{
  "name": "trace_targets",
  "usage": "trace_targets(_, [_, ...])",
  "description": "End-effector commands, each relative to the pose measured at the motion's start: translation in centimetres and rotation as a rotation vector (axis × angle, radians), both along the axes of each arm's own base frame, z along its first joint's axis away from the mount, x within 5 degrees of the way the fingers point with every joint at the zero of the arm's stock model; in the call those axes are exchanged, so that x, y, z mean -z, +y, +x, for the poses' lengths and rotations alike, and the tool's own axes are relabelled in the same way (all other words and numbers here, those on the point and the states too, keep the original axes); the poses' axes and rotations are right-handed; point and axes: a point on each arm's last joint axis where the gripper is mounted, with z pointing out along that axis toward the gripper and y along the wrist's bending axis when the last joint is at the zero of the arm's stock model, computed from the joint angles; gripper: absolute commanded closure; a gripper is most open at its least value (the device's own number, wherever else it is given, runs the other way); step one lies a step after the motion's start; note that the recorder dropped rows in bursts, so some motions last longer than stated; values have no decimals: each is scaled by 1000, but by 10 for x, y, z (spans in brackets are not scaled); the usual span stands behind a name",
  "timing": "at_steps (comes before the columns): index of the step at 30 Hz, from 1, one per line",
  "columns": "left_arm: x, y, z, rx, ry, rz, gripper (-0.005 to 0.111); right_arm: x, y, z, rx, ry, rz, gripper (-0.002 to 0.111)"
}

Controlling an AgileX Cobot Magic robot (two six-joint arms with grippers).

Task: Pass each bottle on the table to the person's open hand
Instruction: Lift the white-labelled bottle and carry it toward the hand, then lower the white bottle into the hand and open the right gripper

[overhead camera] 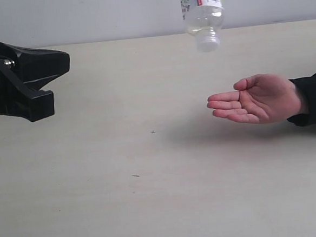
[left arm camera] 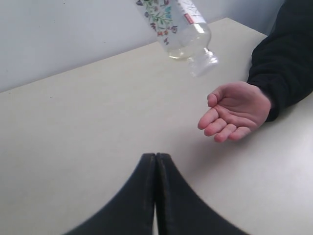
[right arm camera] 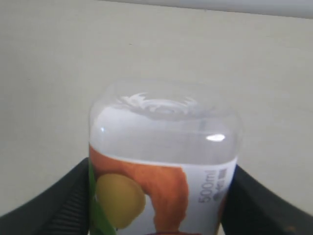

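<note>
A clear bottle (overhead camera: pixel 202 12) hangs upside down at the top of the exterior view, white cap pointing down, a little above and behind the fingers of the person's open hand (overhead camera: pixel 259 98). The left wrist view shows the bottle's (left arm camera: pixel 181 29) leafy white label and the palm-up hand (left arm camera: pixel 234 110). My right gripper (right arm camera: pixel 161 200) is shut on this bottle (right arm camera: pixel 164 142); an orange and green label side sits between its black fingers (right arm camera: pixel 73 200). That gripper is above the exterior view's edge. My left gripper (overhead camera: pixel 62 63) hovers at the far left, shut (left arm camera: pixel 156 156) and empty.
The pale beige table (overhead camera: pixel 151 178) carries only a few tiny dark specks (overhead camera: pixel 153 132). A black sleeve (overhead camera: pixel 314 99) comes in from the right edge. A grey wall (overhead camera: pixel 85 15) runs behind the table's far edge.
</note>
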Motion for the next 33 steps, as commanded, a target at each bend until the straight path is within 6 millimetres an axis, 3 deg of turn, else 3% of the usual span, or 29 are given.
trace_targets(1, [-1,1,-1,-1,-8,-3,106,-6,-23,-21,8,-18,-126,108])
trace_targets(10, [-1,1,-1,-1,-8,-3,106,15,-40,-59,-6,100,-188,108])
trace_targets(17, [-1,1,-1,-1,-8,-3,106,48,-50,-79,-18,220,-244,108])
trace_targets(24, [-1,1,-1,-1,-8,-3,106,77,-52,-85,-25,312,-287,108])
trace_targets(33, [-1,1,-1,-1,-8,-3,106,105,-48,-72,-22,335,-309,108])
